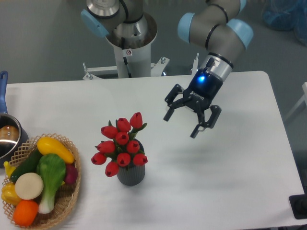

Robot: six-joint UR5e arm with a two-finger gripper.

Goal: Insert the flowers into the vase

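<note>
Flowers point(121, 146) stand in the vase point(131, 174); insertion looks done. Gripper point(190, 119) hangs wide and empty, up right; retreat seems all that's left.

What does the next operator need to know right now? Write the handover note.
Gripper: jaws open, holding nothing, up and to the right of the flowers, clear of them.
Flowers: the red tulip bunch stands in the vase, heads spreading wider than its mouth.
Vase: upright on the table, right of the wicker basket of toy vegetables.
Done: insertion looks complete.
Left: probably just park the arm and check the bunch sits steady.
</note>
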